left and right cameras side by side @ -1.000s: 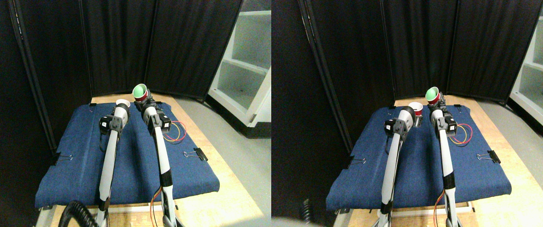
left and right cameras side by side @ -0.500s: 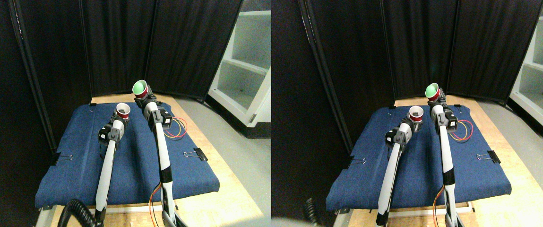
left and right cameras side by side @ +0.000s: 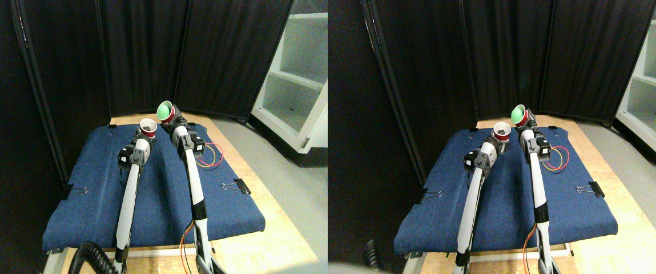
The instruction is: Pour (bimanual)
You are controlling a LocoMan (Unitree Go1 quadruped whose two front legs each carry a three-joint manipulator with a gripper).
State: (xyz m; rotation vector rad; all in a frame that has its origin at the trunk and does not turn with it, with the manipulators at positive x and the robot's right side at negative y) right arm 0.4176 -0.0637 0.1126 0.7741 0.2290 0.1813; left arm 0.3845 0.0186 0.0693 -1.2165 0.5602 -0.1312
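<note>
A red cup with a white inside (left and right cameras side by side: 147, 127) is held upright above the blue cloth (left and right cameras side by side: 99, 188), with my left gripper (left and right cameras side by side: 145, 137) shut on it from below. To its right my right gripper (left and right cameras side by side: 172, 123) is shut on a red cup with a green inside (left and right cameras side by side: 164, 112). That cup is tilted to the left, its mouth facing the white-lined cup and hanging just above and beside its rim. Whatever is inside either cup is hidden from here.
Red and yellow wires (left and right cameras side by side: 213, 157) lie on the cloth to the right of my right arm. Binder clips (left and right cameras side by side: 237, 185) pin the cloth at its edges. Black curtains stand behind, and a white shelf unit (left and right cameras side by side: 296, 80) is at the right.
The green-lined cup has tipped further left and dropped toward the white-lined cup. My left arm has lifted its cup up and slightly back.
</note>
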